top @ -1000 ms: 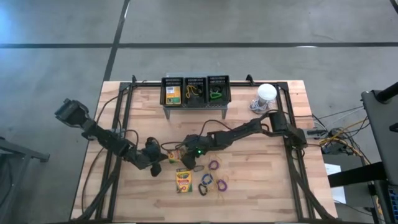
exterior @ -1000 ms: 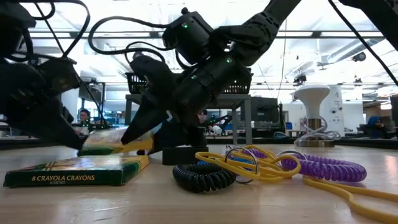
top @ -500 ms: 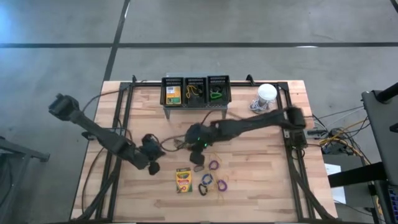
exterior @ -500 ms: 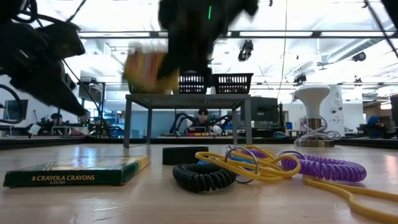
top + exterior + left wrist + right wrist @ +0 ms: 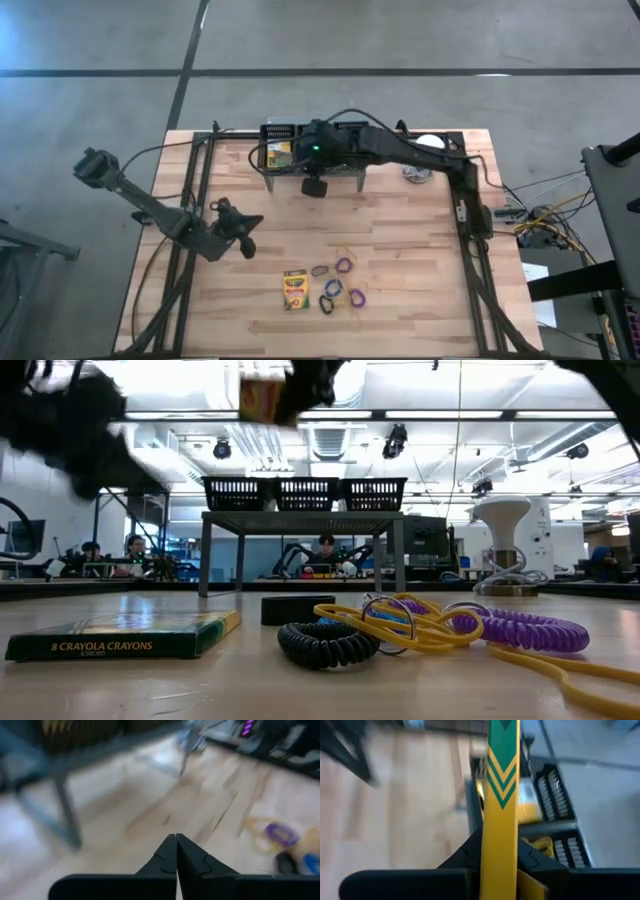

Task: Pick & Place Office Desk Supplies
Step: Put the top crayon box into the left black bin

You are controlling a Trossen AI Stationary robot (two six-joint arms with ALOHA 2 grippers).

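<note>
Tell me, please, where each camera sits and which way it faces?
High: overhead, looking straight down; both arms, table.
Low: table height, looking level into the room; crayon box lying near.
Left wrist: on the left arm, facing the table past its shut end effector.
Right wrist: on the right arm, facing the bins; end effector grips a crayon box.
Shared: high and low both show the lying box.

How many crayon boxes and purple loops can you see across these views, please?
Crayon boxes: 3. One lies on the table, one sits in the leftmost bin of the stand, and one is held in the right gripper.
Purple loops: 2, both on the table.
Total: 5
</note>
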